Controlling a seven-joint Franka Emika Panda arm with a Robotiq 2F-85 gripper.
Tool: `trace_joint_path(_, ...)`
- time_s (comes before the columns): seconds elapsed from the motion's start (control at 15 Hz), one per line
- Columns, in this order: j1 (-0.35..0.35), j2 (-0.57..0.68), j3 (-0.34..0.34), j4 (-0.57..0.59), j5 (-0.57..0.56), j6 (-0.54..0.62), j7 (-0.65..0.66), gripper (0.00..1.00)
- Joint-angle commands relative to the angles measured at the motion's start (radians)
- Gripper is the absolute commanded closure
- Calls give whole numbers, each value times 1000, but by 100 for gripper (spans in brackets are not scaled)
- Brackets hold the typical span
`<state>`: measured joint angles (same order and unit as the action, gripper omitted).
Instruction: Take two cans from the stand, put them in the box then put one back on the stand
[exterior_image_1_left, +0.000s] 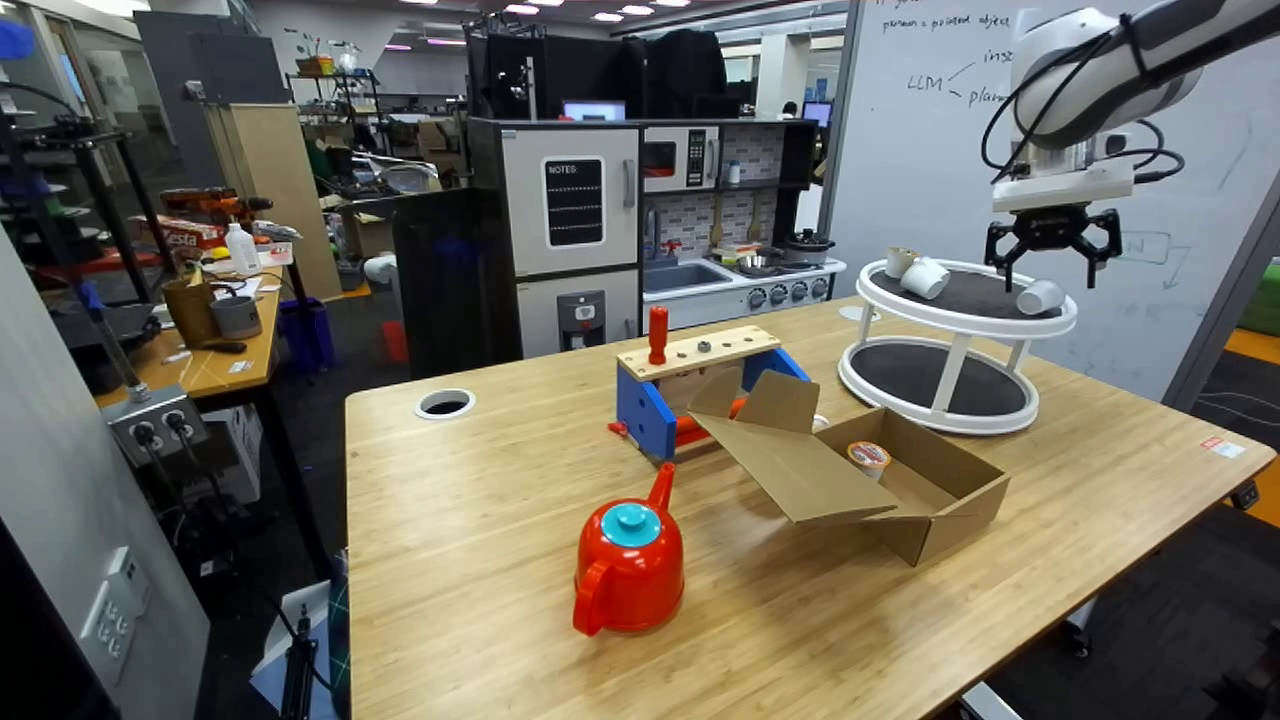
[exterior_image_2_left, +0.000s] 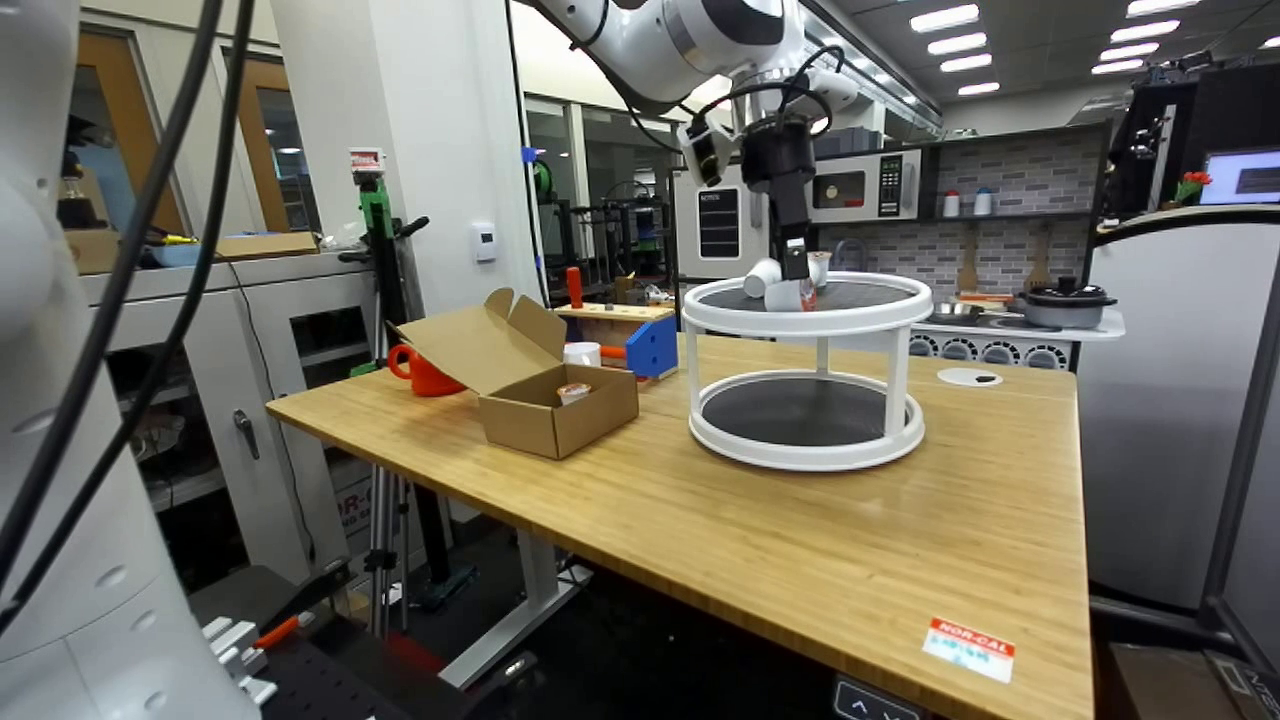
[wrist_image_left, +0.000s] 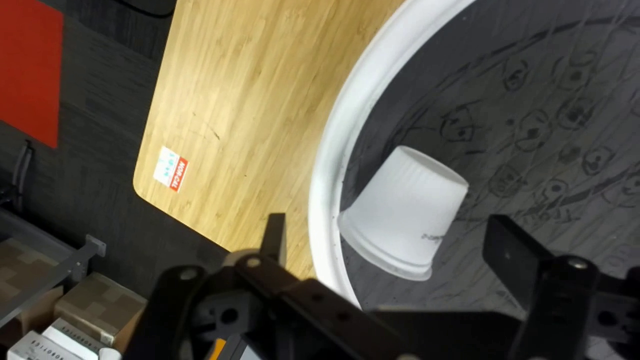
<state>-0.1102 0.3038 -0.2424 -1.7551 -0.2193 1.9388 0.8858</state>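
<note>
Wide-spread pincer (exterior_image_1_left: 1050, 278) over 1 of 3 cans (wrist_image_left: 406, 212) on the stand (exterior_image_2_left: 810, 322).

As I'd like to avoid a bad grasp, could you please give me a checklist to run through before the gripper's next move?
1. Gripper open: ok, jaws apart, nothing held.
2. Height right for gripping the nearest can: cannot tell; that can lies on its side.
3. Stand clear of the closing path: not ok; in the wrist view its rim shows between one finger and that can, and may catch.
4. A can already in the box: ok.
5. Box open: ok, lid tilted back in both exterior views.
</note>
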Motion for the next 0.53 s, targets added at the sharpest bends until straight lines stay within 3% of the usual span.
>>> trace_joint_path(0.0,-6,21,6,44,19,-42,3,0)
trace_joint_path(0.47,-3,20,5,45,13,-52,2,0)
